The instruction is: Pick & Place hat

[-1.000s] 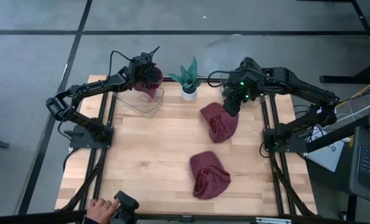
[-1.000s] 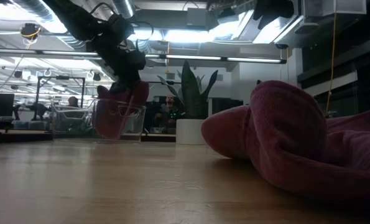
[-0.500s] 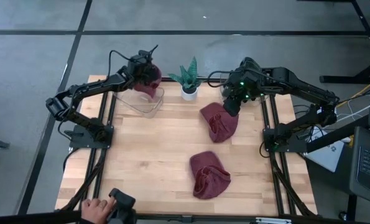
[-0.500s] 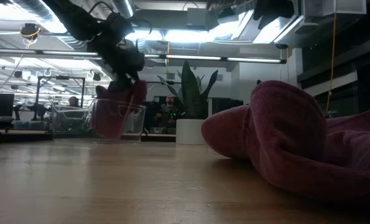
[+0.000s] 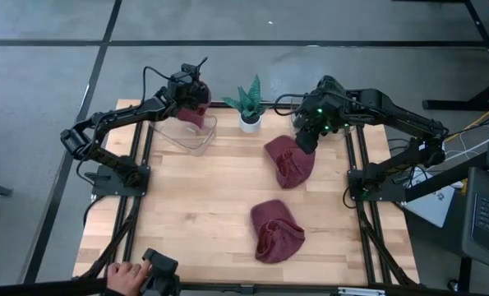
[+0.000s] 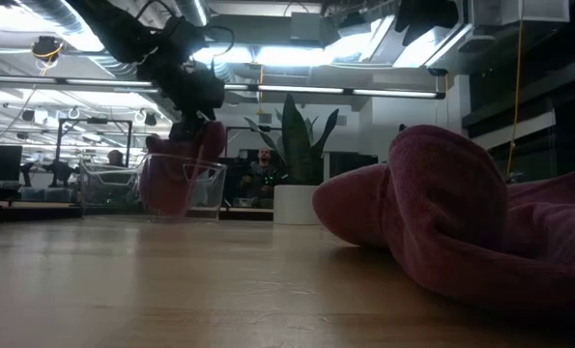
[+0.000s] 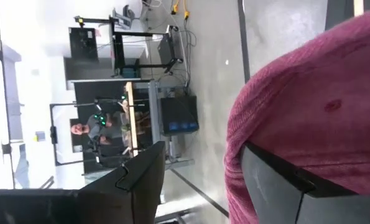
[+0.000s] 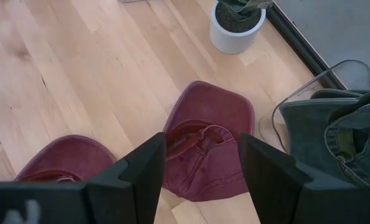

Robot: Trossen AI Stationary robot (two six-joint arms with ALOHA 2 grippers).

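Observation:
A maroon hat (image 5: pixel 197 113) hangs into a clear container (image 5: pixel 186 136) at the table's far left; the low view shows the hat (image 6: pixel 181 174) draped inside it. My left gripper (image 5: pixel 191 89) stands half open at the hat, and its fingers (image 7: pixel 203 146) are partly apart in the left wrist view. A second maroon hat (image 5: pixel 289 162) lies on the table at the far right. My right gripper (image 8: pixel 201 135) hovers open above this hat (image 8: pixel 206 155) without touching it. A third maroon hat (image 5: pixel 277 232) lies near the table's middle front. My left gripper is half open at the hat in the container. The hat's cloth (image 7: pixel 278 124) shows right beside one finger (image 7: pixel 296 193), and I cannot tell whether they touch. The hat hangs down into the container.
A small potted plant (image 5: pixel 250 111) in a white pot stands at the far edge between the two arms. A person's hand (image 5: pixel 127 273) rests by a dark device (image 5: pixel 166 271) at the near left edge. Bare wood lies at the table's left and middle.
My left gripper has tipped a little over the container while rising slightly. The hat below it has shifted slightly left. The person's hand at the near edge has shifted a little.

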